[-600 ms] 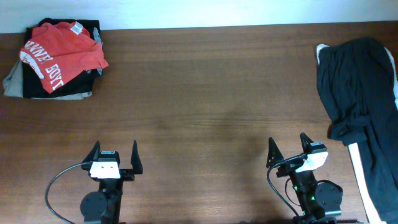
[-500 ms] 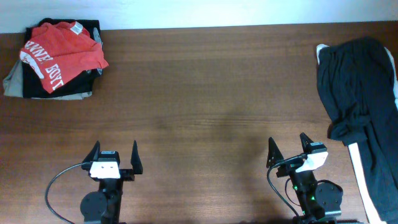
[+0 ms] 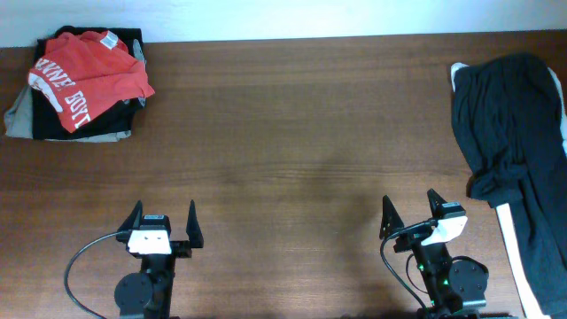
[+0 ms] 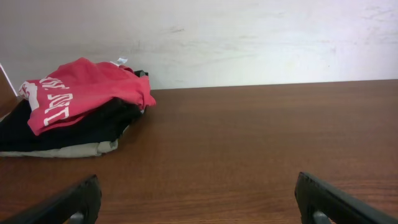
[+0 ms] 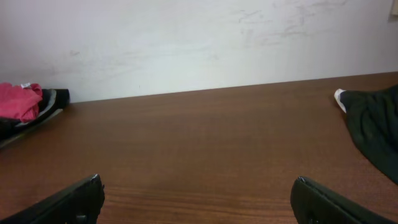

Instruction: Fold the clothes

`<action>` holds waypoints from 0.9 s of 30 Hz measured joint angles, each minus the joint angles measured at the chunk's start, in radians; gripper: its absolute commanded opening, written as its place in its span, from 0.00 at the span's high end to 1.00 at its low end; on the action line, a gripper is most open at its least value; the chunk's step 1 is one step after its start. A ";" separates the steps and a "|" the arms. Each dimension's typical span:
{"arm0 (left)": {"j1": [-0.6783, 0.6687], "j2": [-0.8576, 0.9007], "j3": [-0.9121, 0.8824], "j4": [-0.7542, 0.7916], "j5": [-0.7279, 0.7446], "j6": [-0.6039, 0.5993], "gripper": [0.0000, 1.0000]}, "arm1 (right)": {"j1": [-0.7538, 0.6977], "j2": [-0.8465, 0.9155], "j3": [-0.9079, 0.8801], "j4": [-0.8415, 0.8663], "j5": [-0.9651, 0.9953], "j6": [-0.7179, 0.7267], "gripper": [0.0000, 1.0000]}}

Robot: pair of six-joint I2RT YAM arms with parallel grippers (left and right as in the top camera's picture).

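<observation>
Very dark greenish-black T-shirt [image 3: 509,115], red T-shirt [image 3: 89,75] with white lettering, brown wood-grain table [image 3: 292,133], white wall [image 4: 249,37]

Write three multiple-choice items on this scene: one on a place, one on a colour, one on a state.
1. Where does the dark T-shirt lie?
A. crumpled at the right edge of the table
B. spread flat at the centre
C. hanging off the near edge

2. What colour is the top T-shirt of the pile at the far left corner?
A. blue
B. red
C. yellow

3. How do the left gripper and the right gripper stand?
A. both shut on cloth
B. left open, right shut
C. both open, holding nothing

Answers: 1 A, the overhead view shows it bunched there; 2 B, red with white lettering; 3 C, both jaws are spread wide with nothing between.
</observation>
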 measured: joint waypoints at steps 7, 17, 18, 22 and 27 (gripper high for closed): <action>0.000 0.000 0.000 0.000 0.000 0.000 0.01 | 0.000 0.000 0.000 0.000 0.000 0.000 0.01; 0.000 0.000 0.000 0.000 0.000 0.000 0.01 | 0.000 0.000 0.000 0.000 0.000 0.000 0.01; 0.000 0.000 0.000 0.000 0.000 0.000 0.01 | 0.000 0.000 0.000 0.004 0.000 0.002 0.01; 0.000 0.000 0.000 0.000 0.000 0.000 0.01 | -0.001 0.000 0.000 0.044 -0.219 0.255 0.01; 0.000 0.000 0.000 0.000 0.000 0.000 0.01 | -0.001 0.000 0.000 0.139 -0.338 0.375 0.01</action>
